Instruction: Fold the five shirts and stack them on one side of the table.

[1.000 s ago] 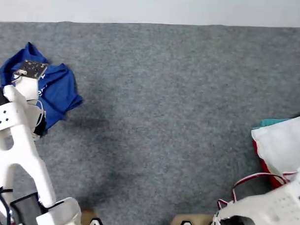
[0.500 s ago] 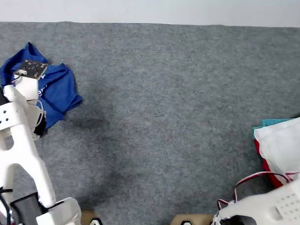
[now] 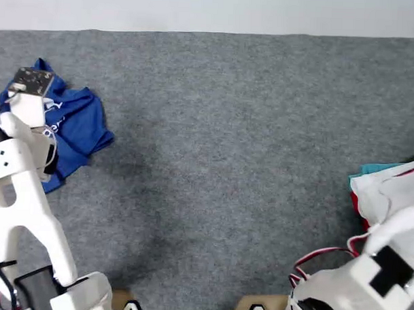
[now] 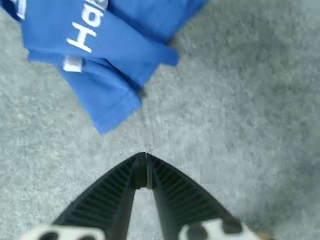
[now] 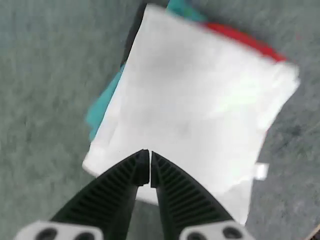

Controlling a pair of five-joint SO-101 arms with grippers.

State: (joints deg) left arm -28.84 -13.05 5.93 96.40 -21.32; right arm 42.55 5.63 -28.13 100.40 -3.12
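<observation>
A crumpled blue shirt lies at the table's far left; in the left wrist view the blue shirt has white print and a loose sleeve. My left gripper hangs shut over bare carpet just off the shirt's edge, holding nothing. At the right edge sits a stack of folded shirts, a white shirt on top with teal and red ones under it. In the right wrist view the white shirt is square and flat, and my right gripper hovers shut above its near edge.
Grey carpet covers the whole table between the blue shirt and the stack. A pale wall runs along the far edge. The left arm's white body stands over the near left corner, the right arm at the near right.
The left arm's wrist has shifted toward the far left over the blue shirt. The right arm has swung up and leftward over the stack.
</observation>
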